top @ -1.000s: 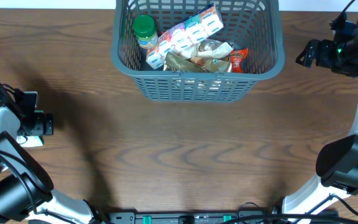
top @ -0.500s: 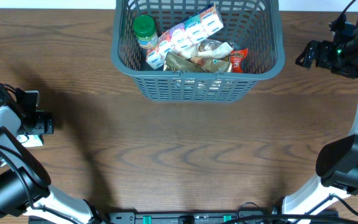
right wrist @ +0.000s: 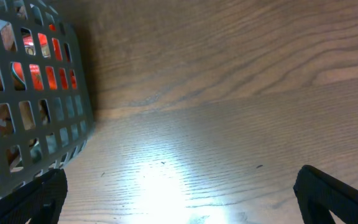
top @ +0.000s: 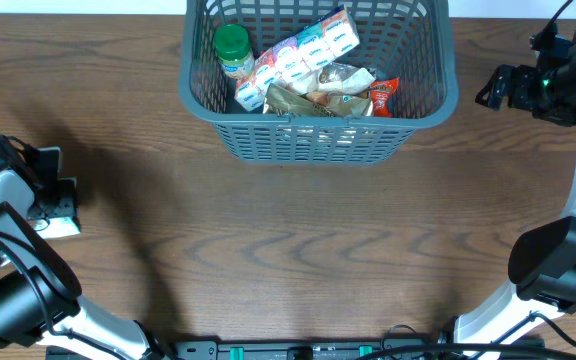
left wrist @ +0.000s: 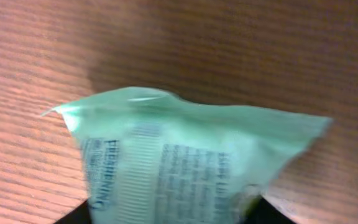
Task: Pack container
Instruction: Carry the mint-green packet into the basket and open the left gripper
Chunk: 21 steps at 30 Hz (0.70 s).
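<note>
Container: the dark grey basket (top: 318,140) stands at the far middle of the counter (top: 288,250), already holding a green-lidded jar (top: 232,48), a strip of white-and-blue packets (top: 303,50), a foil pouch (top: 313,98) and a red packet (top: 383,95).
Just changed: the left tool (top: 60,200), at the far left edge of the counter, has been drawn in around a pale green packet (left wrist: 185,162) lying flat on the wood.
Left tool state: its dark fingers are seen against both lower sides of the packet in the wrist view; whether the packet is firmly clenched cannot be told.
Right tool state: the right tool (top: 490,90) is released, spread wide and empty, just right of the container.
Meaning for the task: one more item is judged about to be lifted and carried right and far to the container; nothing has been raised yet.
Against the earlier frame: the left tool was spread wider then, and less of the packet showed beneath it from overhead. The container, its contents and the right tool are unchanged.
</note>
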Available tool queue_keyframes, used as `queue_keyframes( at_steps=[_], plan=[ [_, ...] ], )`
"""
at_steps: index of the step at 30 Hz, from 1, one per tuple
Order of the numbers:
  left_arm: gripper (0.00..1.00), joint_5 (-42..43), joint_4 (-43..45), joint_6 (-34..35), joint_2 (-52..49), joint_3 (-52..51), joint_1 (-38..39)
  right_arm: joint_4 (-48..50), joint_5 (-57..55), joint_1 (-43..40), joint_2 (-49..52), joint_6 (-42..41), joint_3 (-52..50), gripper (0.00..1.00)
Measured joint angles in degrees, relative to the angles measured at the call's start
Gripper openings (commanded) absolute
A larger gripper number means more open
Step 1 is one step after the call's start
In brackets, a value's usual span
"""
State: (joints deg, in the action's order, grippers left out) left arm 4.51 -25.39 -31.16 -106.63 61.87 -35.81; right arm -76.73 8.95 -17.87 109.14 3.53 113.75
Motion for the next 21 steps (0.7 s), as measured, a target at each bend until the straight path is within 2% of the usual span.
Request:
queue_keyframes(
  at_steps=[2, 4, 7, 12, 15, 21],
  plan=[
    [0.21, -0.26, -0.09, 0.94, 0.00, 0.00, 0.31, -0.15, 0.00, 0.00, 0.00, 0.00, 0.00, 0.99],
    [0.19, -0.72, -0.17, 2.16, 0.28, 0.00, 0.74, -0.28, -0.02, 0.00, 0.00, 0.00, 0.00, 0.99],
    [0.09, -1.05, -0.33, 4.39, 1.01, 0.00, 2.01, -0.66, 0.00, 0.00, 0.00, 0.00, 0.00, 0.99],
    [0.06, -0.92, -3.56, 7.21, 4.15, 0.11, 5.75, -0.66, 0.00, 0.00, 0.00, -0.17, 0.00, 0.99],
    [0.05, -0.81, -9.01, 10.47, 8.00, 2.51, 8.35, -0.66, 0.00, 0.00, 0.00, -0.37, 0.00, 0.99],
    [0.05, -0.90, -25.55, 16.06, 13.94, 22.49, 17.14, -0.70, 0.00, 0.00, 0.00, -0.39, 0.00, 0.99]
  ],
)
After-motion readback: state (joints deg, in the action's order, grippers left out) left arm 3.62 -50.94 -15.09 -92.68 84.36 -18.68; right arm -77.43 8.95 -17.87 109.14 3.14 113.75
